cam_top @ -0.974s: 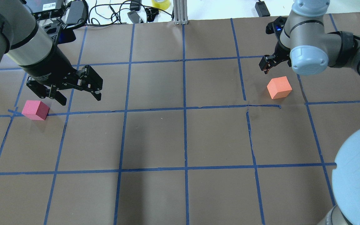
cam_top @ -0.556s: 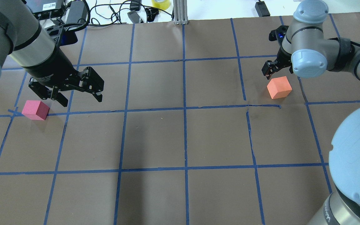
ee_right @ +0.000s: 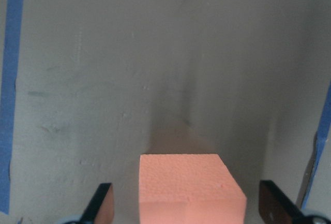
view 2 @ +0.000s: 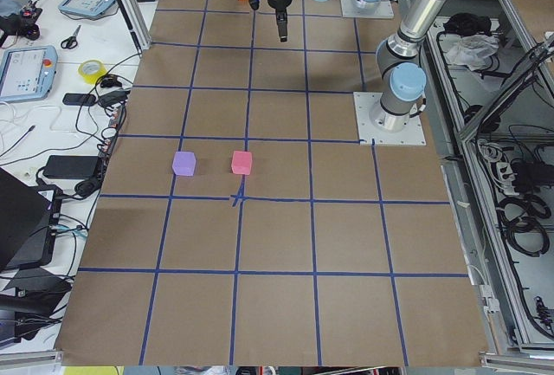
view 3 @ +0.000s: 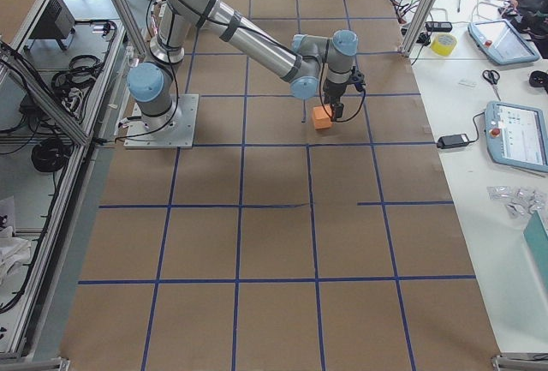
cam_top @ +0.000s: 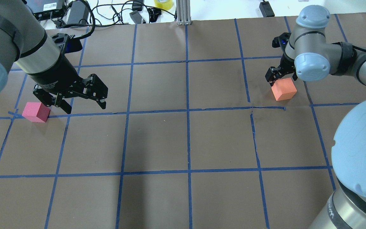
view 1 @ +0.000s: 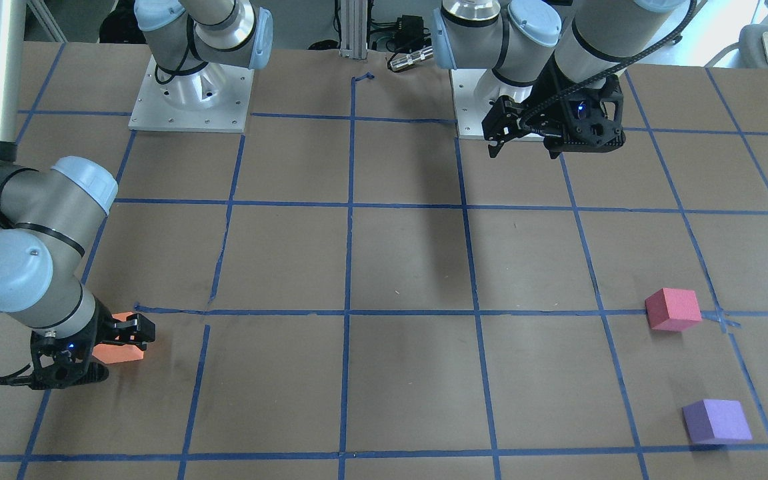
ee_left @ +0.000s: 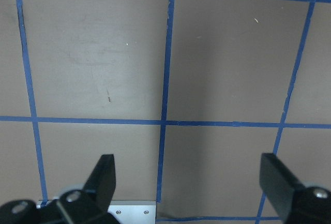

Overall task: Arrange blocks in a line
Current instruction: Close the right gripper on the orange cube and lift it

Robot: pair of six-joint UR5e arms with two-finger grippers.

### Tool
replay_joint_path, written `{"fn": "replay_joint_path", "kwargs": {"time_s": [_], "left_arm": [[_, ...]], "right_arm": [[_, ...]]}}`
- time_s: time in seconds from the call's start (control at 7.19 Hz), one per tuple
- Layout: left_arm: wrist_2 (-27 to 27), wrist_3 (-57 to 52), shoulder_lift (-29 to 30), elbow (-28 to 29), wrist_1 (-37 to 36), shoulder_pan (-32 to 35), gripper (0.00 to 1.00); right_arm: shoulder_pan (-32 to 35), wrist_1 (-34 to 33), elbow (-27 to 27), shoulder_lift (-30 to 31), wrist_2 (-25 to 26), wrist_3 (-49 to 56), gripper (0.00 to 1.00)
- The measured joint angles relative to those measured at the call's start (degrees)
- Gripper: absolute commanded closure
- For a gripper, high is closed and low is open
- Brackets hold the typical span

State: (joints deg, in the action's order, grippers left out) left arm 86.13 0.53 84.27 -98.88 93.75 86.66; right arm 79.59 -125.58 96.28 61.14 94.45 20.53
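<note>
Orange block (cam_top: pixel 284 89) sits on the brown paper of the bench (cam_top: pixel 157 143) on the robot's right side, flat on one face. As a cube it has no long axis. In the overhead view its edges are turned slightly off the blue tape grid (cam_top: pixel 187 111). The right pincer (ee_right: pixel 189 206) is spread wide and straddles this block. In the right wrist view the block faces the camera squarely, with a clear gap between it and each finger (ee_right: pixel 103 206). Whether the fingertips reach below the block's top face cannot be told.

The pinkish-red block (cam_top: pixel 36 112) lies on the robot's left side, just beside a tape crossing. It rests flat and is turned so that one face points toward the robot. The purple block (view 1: pixel 716 421) lies near it, farther from the robot, with its edges roughly parallel to the tape lines. These two blocks are apart from each other and well apart from the orange one.

The left pincer (cam_top: pixel 84 108) hangs above the bench with its jaws wide apart and grips nothing. Its wrist view shows brown paper, tape and part of a pale metal plate between the fingers (ee_left: pixel 103 177).
</note>
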Motion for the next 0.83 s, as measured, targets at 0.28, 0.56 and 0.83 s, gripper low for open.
{"fn": "replay_joint_path", "kwargs": {"time_s": [0.28, 0.56, 0.83], "left_arm": [[0.00, -0.15, -0.06, -0.49, -0.05, 0.04, 0.00], [-0.06, -0.12, -0.02, -0.62, -0.06, 0.01, 0.00], [-0.09, -0.09, 0.01, -0.68, -0.06, 0.01, 0.00]], "right_arm": [[-0.64, 1.09, -0.03, -0.29, -0.07, 0.68, 0.58], [-0.89, 1.37, -0.07, -0.46, -0.38, 0.77, 0.95], [-0.82, 2.33, -0.46, 0.27, -0.77, 0.18, 1.00]]}}
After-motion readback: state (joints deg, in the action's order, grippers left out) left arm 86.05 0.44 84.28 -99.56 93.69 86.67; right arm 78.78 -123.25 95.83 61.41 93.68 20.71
